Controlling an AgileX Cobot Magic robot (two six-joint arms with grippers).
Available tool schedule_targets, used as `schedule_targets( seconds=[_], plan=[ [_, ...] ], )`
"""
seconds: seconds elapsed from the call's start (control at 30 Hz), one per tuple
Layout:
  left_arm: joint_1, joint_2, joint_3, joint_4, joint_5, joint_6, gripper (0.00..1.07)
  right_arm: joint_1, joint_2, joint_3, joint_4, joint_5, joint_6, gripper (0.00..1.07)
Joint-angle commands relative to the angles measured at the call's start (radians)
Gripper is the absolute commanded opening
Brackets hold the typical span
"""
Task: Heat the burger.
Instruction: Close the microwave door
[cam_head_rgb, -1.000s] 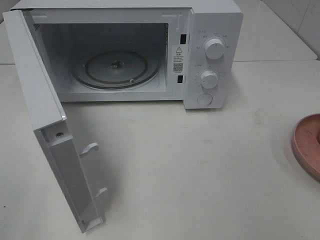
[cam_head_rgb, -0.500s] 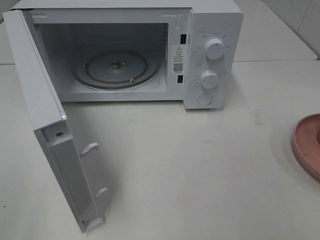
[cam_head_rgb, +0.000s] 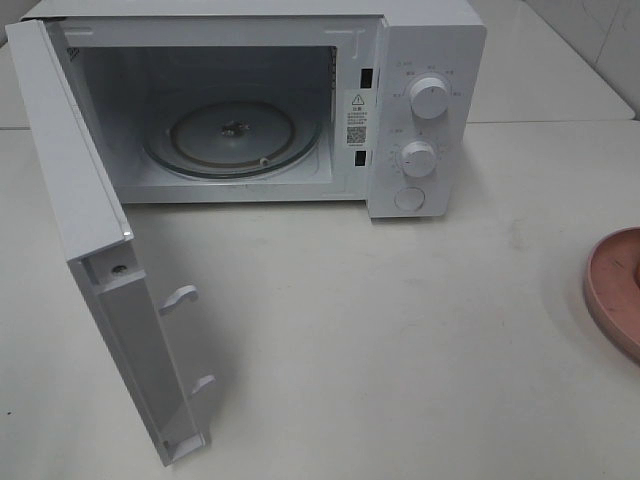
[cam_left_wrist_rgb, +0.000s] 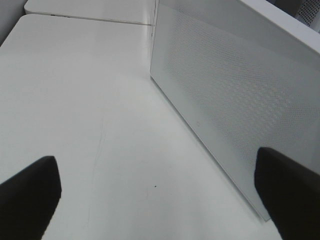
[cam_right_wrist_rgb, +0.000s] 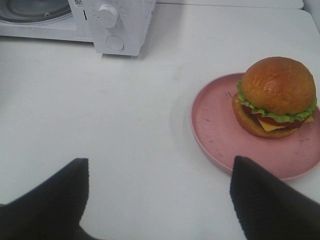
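While nothing had shifted over the last second, the white microwave (cam_head_rgb: 420, 110) stood with its door (cam_head_rgb: 100, 260) swung open. The golden-bun burger (cam_right_wrist_rgb: 276, 96) sat on the pink round plate (cam_right_wrist_rgb: 220, 131) at far right; both the left gripper (cam_left_wrist_rgb: 160, 200) and the right gripper (cam_right_wrist_rgb: 160, 200) hung wide open, empty.

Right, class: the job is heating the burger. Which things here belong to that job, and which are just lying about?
Belongs to the job:
burger
pink plate under it
microwave, its door open
glass turntable, bare
right gripper, open, nearest the burger

Just about:
left gripper, open, beside the door
white table
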Motion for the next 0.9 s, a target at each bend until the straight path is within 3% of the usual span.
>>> schedule_targets(
  seconds=[0.03,0.9],
  plan=[
    [0.004,-0.019,0.006,-0.009,-0.005,-0.007,0.98,-0.004,-0.026,0.001,-0.002,-0.002,-0.008,0.76],
    [0.004,-0.017,-0.001,-0.044,-0.017,-0.008,0.98,-0.004,-0.026,0.001,-0.002,-0.002,-0.008,0.76]
  ],
)
